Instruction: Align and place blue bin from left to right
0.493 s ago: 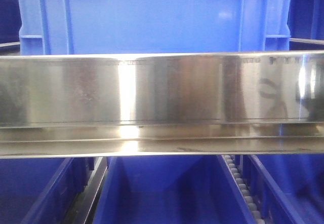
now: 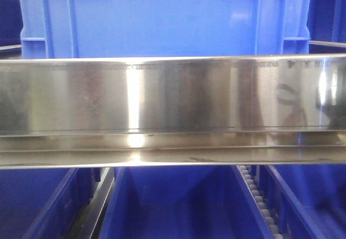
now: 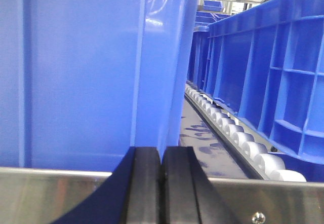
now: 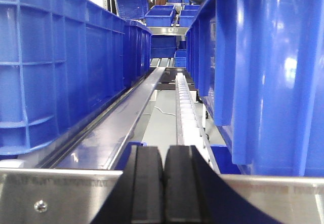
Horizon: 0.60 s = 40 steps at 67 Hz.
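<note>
- Left gripper point(image 3: 161, 183): pads pressed together, nothing btwn them, at steel rail point(image 2: 173, 95).
- Right gripper point(image 4: 163, 183): same, closed and empty.
- Blue bin point(image 2: 162, 17) sits just behind rail.
- Closed tips prob. meant as stiff pushers for nudging bin sideways.

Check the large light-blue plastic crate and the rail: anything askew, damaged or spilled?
Nothing stands out. The large light-blue plastic crate sits upright and square behind the shiny steel rail; no cracks or spills visible.
</note>
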Each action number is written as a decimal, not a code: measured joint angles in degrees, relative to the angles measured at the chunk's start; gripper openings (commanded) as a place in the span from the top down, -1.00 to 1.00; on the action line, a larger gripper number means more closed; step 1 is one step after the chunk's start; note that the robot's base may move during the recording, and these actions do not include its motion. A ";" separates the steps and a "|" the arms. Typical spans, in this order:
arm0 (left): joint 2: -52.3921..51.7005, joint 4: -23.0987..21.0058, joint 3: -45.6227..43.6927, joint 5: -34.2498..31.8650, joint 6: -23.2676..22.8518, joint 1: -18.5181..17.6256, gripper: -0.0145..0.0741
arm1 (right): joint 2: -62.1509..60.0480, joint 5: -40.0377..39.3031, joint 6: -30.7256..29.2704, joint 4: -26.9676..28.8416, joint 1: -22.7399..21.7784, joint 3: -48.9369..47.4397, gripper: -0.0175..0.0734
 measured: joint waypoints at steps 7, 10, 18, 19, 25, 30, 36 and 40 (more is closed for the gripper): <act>0.00 0.00 0.00 0.00 0.00 0.00 0.92 | 0.00 0.00 0.00 0.00 0.00 0.00 0.79; 0.00 0.00 0.00 0.00 0.00 0.00 0.92 | 0.00 0.00 0.00 0.00 0.00 0.00 0.79; 0.00 0.00 0.00 0.00 0.00 0.00 0.92 | 0.00 0.00 0.00 0.00 0.00 0.00 0.79; 0.00 0.00 0.00 0.00 0.00 0.00 0.92 | 0.00 0.00 0.00 0.00 0.00 0.00 0.79; 0.00 0.00 0.00 0.00 0.00 0.00 0.92 | 0.00 0.00 0.00 0.00 0.00 0.00 0.79; 0.00 0.00 0.00 0.00 0.00 0.00 0.92 | 0.00 0.00 0.00 0.00 0.00 0.00 0.79; 0.00 0.00 0.00 0.00 0.00 0.00 0.92 | 0.00 0.00 0.00 0.00 0.00 0.00 0.79; 0.00 0.00 0.00 0.00 0.00 0.00 0.92 | 0.00 0.00 0.00 0.00 0.00 0.00 0.79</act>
